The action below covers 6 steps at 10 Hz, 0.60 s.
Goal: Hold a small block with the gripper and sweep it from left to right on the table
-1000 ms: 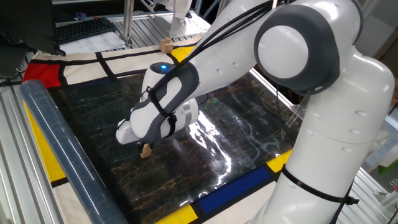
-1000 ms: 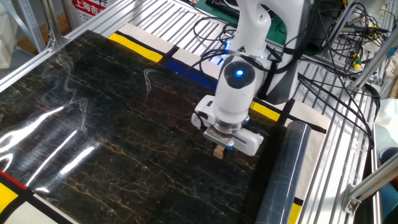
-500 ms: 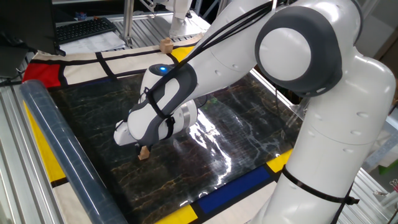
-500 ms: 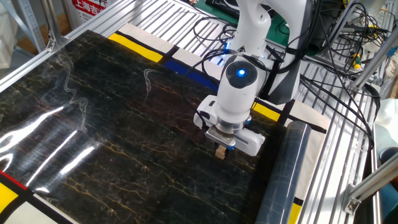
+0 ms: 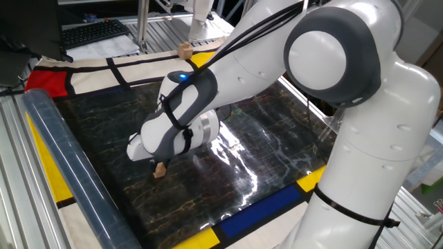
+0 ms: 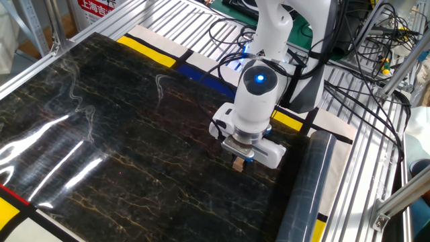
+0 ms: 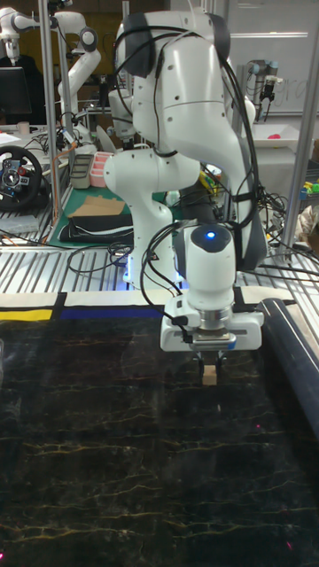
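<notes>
The small block is a tiny tan wooden cube resting on the glossy black table. My gripper points straight down and is shut on the small block, whose lower part shows below the black fingers. In the tall fixed view the block sits near the clear plastic roll. The white wrist with its blue light hangs directly above.
A clear plastic roll lies along the table's edge close to the gripper. A paler, larger wooden cube sits on the white cloth at the far edge. Coloured cloth panels border the black sheet.
The gripper with the block has shifted slightly towards the plastic roll over the last second; since half a second ago almost nothing moved.
</notes>
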Each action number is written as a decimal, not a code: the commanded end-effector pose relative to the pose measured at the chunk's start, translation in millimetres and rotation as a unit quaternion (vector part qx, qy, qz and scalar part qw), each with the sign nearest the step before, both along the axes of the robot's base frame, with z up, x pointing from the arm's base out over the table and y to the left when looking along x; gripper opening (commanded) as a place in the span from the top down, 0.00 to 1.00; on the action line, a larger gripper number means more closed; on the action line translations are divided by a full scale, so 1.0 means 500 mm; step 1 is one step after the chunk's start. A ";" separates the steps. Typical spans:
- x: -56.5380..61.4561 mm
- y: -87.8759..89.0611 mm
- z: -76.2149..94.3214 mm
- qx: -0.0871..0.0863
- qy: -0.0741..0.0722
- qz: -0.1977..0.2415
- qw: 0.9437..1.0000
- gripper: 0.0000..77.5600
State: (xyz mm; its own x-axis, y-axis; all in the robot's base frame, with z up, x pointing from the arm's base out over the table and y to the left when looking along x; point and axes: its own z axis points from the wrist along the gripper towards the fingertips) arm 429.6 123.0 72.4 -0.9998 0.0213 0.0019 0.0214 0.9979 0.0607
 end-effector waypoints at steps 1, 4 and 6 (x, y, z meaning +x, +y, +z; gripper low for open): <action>-0.012 0.033 0.003 0.024 0.016 -0.031 0.999 0.98; -0.013 0.037 0.005 0.026 0.015 -0.040 0.999 0.98; -0.003 0.043 0.014 0.020 0.013 -0.055 0.998 0.98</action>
State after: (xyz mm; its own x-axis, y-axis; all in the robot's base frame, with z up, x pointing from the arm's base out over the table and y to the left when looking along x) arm 426.3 143.9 77.5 -0.9911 0.1292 0.0334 0.1320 0.9862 0.1002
